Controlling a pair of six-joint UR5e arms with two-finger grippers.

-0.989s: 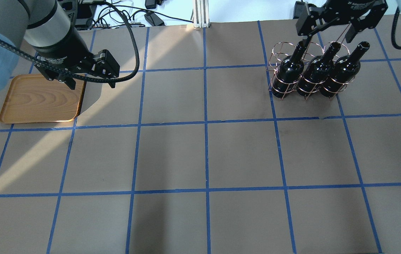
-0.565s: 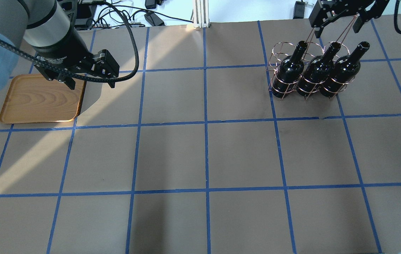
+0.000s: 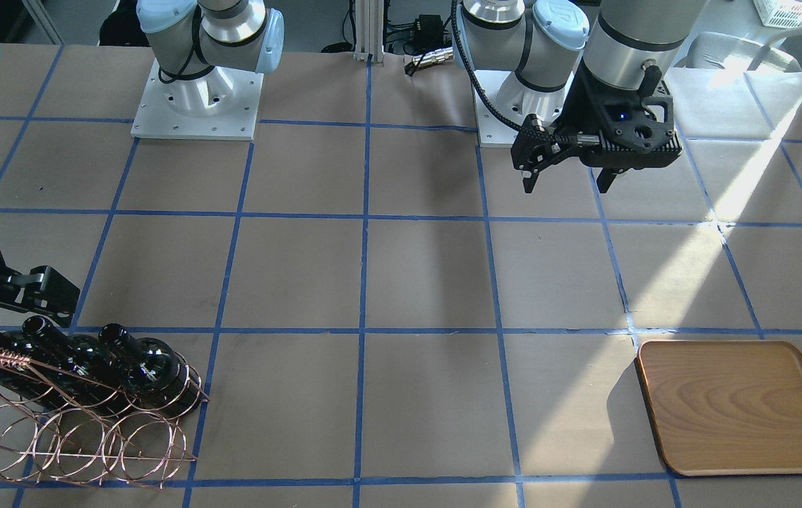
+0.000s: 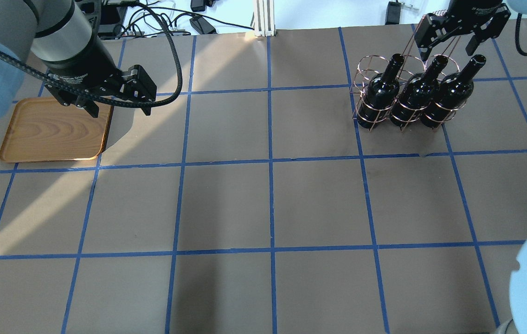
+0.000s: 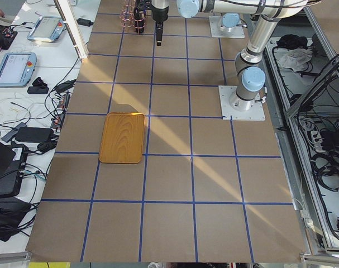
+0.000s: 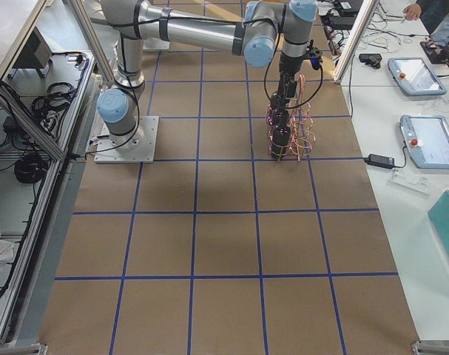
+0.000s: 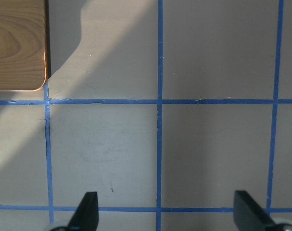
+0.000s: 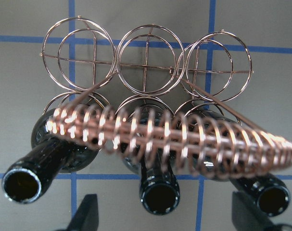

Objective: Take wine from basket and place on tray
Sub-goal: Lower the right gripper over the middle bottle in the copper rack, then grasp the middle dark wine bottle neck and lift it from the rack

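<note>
right gripper over the basket, wine not yet lifted

your right gripper [image 4: 448, 46] hangs above the basket [image 8: 146, 60] with its jaws spread wide and nothing between them. in its wrist view the fingertips [image 8: 88, 214] sit either side of the middle bottle's mouth, and the coiled handle [image 8: 184, 139] runs across above the necks; whether the gripper touches it, you cannot tell. all three wine bottles [image 4: 412, 99] stand side by side in the basket's row of rings nearest the robot. the tray [image 4: 50, 130] lies flat on the table [image 4: 268, 204], well apart on the robot's left. your left gripper [image 4: 118, 110] hovers high over bare table, away from the tray, jaws also wide, holding nothing.
</note>
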